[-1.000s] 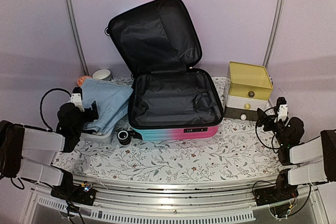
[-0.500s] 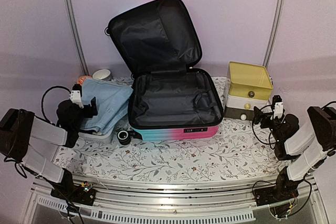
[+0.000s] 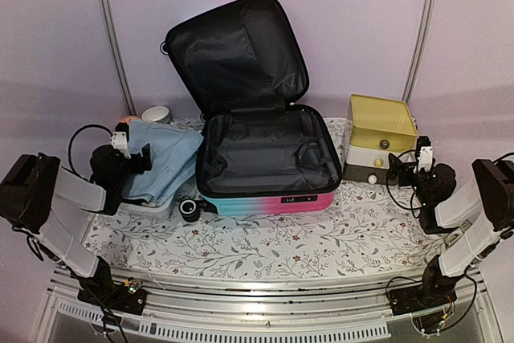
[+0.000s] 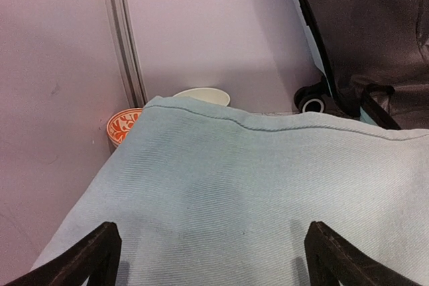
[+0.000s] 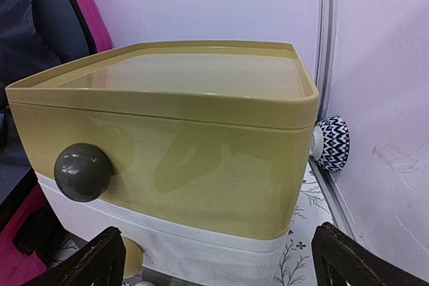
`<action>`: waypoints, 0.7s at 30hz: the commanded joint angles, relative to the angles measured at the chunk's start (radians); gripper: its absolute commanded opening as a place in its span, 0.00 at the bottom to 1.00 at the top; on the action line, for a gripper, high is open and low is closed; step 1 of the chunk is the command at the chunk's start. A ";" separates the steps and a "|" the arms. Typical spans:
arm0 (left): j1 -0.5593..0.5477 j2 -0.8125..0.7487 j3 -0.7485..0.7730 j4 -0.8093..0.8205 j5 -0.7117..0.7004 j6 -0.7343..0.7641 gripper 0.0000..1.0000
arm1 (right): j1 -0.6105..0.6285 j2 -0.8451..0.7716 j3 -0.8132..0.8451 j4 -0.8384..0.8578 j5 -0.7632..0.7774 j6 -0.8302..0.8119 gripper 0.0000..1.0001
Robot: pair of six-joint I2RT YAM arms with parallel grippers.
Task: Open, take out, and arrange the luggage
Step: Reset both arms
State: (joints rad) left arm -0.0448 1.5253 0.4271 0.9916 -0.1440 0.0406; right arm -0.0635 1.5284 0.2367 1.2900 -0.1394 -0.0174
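The luggage lies open in the middle of the table, its pink-to-turquoise shell facing me. Its lid stands up against the back wall, and only black lining shows inside. My left gripper hovers open over a folded light-blue cloth to the left of the luggage. In the left wrist view the gripper has only cloth below it, and the luggage's wheel shows beyond. My right gripper stands open, facing the yellow-topped drawer box, apart from it.
The drawer box stands right of the luggage, with a blue-patterned bowl behind it. A white cup and an orange bowl sit at the back left. A small black round object lies by the luggage's front left corner. A white basket sits under the cloth.
Both arms have lifted their elbows. The left gripper has crept back over the cloth. The right gripper has turned towards the drawer box and opened a little wider.
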 commanded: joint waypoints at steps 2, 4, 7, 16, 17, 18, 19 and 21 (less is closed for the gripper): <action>0.010 0.010 -0.027 0.019 0.023 0.011 0.98 | 0.005 0.011 0.014 -0.010 -0.016 -0.009 0.99; 0.008 0.001 -0.065 0.069 0.029 0.016 0.97 | 0.005 0.012 0.013 -0.011 -0.016 -0.009 0.99; 0.018 0.039 -0.197 0.378 0.074 0.019 0.97 | 0.006 0.011 0.013 -0.012 -0.018 -0.009 0.99; 0.010 0.020 -0.186 0.306 0.049 0.020 0.98 | 0.005 0.012 0.015 -0.014 -0.017 -0.010 0.99; 0.011 0.018 -0.179 0.291 0.051 0.020 0.98 | 0.005 0.012 0.016 -0.013 -0.017 -0.010 0.99; 0.012 0.021 -0.179 0.301 0.056 0.019 0.98 | 0.005 0.012 0.016 -0.015 -0.017 -0.010 0.99; 0.013 0.023 -0.182 0.313 0.056 0.020 0.98 | 0.005 0.012 0.016 -0.015 -0.016 -0.010 0.99; 0.013 0.021 -0.182 0.304 0.055 0.019 0.98 | 0.006 0.013 0.017 -0.014 -0.017 -0.011 0.99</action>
State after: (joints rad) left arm -0.0406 1.5341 0.2584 1.2945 -0.1047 0.0422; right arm -0.0635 1.5288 0.2367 1.2793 -0.1448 -0.0208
